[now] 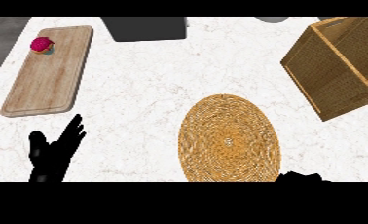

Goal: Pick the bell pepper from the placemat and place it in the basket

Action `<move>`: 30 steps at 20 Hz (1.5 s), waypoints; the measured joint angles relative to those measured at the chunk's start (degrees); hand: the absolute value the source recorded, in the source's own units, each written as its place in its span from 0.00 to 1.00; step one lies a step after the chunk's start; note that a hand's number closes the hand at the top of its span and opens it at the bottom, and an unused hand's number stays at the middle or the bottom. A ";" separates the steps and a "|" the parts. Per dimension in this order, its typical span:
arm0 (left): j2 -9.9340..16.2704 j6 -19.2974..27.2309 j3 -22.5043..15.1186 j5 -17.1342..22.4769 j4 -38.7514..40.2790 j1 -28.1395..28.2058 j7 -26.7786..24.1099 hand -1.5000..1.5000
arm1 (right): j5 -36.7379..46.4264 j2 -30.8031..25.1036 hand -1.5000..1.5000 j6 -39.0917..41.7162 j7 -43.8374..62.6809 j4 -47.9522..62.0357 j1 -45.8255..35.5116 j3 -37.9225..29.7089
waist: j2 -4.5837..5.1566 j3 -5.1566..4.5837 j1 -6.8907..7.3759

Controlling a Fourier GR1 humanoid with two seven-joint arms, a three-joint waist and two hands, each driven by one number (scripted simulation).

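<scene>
At the lower left the left hand (54, 152) rests open, black fingers straight and pointing up. The right hand (302, 177) is only a dark sliver at the lower edge; its fingers cannot be told. Just beside it lies the round woven mat (228, 139), coiled straw, with no pepper on it. Farther right stands the square wicker basket (330, 67), cut off. Far left, a pale wooden board (50, 72) carries a small magenta object (42, 44), hard to identify.
</scene>
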 measured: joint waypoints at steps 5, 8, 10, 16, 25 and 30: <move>0.50 -0.71 0.24 0.23 0.27 -0.81 0.54 0.50 | -12.71 1.48 1.00 3.21 5.14 -10.25 0.95 -8.58 | 0.21 -0.15 0.71; 0.31 -0.90 -0.26 -0.04 0.19 -1.20 0.74 0.50 | -17.33 1.05 1.00 4.70 9.27 -11.63 -1.73 -15.10 | 0.32 -0.22 1.17; 0.31 -0.85 -0.28 -0.13 0.32 -1.74 1.28 0.50 | -20.76 0.33 1.00 5.56 12.92 -11.96 -4.92 -19.79 | 0.41 -0.25 1.54; 0.10 -0.83 -0.68 -0.67 0.35 -2.32 1.43 0.50 | -37.21 -5.21 1.00 7.83 26.05 -13.07 -15.69 -35.11 | 0.43 -0.35 2.38; -0.11 -1.54 -1.29 -1.15 0.00 -2.76 1.78 0.50 | -52.76 -24.02 1.00 11.33 39.25 4.86 -36.73 -48.31 | 0.52 -0.38 3.69; -0.33 -1.88 -0.63 -1.46 2.29 -3.79 0.76 0.50 | -50.03 -28.57 1.00 12.96 34.76 18.23 -44.58 -45.67 | 0.52 -0.16 4.01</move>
